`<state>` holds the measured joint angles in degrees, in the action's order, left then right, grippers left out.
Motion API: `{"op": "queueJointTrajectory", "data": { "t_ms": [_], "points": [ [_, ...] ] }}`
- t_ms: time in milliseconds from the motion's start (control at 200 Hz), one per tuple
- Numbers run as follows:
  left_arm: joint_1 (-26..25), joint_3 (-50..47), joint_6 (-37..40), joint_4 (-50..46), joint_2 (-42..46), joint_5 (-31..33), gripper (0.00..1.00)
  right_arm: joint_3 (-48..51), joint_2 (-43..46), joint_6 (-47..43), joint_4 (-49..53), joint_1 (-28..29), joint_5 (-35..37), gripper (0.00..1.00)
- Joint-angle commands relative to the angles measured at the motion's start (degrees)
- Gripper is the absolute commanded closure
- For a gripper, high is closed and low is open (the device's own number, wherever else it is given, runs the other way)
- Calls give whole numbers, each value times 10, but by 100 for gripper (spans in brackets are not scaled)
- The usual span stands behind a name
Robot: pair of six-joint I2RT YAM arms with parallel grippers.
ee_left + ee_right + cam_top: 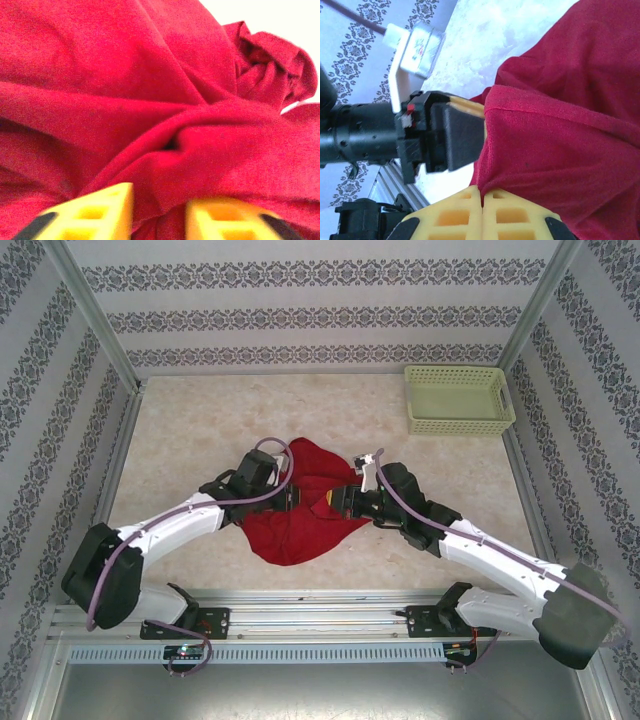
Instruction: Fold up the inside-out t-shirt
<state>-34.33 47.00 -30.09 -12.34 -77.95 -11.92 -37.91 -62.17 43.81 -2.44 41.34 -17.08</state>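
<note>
Handling this inside-out t-shirt point(300, 525) means working with something light, limp and quick to slump. It lies in a crumpled red heap on the desk point(190, 430), just ahead of the arm bases and between your two wrists. It is neither fragile nor slippery, but it has no stiffness, so any part you lift will likely drag the rest along.

Your right pincer point(482, 194) has its jaws pressed together on the shirt's edge, where a stitched hem runs down to the tips. That is a sound place to hold, since a seam gives a firmer bite than a loose single layer.

Your left pincer point(159, 197) has its yellow fingers point(95, 212) apart, with a thick fold of red cloth lying in the gap. By the look of it, that fold is not squeezed. For a clean fold you probably want a hem, shoulder or sleeve edge on this side rather than a mid-body bunch.

The two pincers sit very near each other over the heap, so watch that they do not knock together. The pale green lattice basket point(458, 398) stands well apart at the far right corner and is not in your way.
</note>
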Motion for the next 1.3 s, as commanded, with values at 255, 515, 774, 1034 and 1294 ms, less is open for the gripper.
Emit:
{"op": "queueJointTrajectory", "data": {
  "t_ms": [255,515,774,1034,1294],
  "points": [
    [-102,-27,27,-15,86,38,51,-16,29,-8,4,-4,-14,100],
    [-99,-10,0,24,-28,64,66,-7,85,-15,60,-13,11,100],
    [-73,-26,-2,90,-55,2,90,41,125,-25,108,-105,10,100],
    [-119,8,-6,127,-98,-39,100,56,31,-10,95,-221,-8,98],
    [-139,24,-35,151,-109,-42,100,-22,27,-93,272,-232,136,50]
  ]
}}
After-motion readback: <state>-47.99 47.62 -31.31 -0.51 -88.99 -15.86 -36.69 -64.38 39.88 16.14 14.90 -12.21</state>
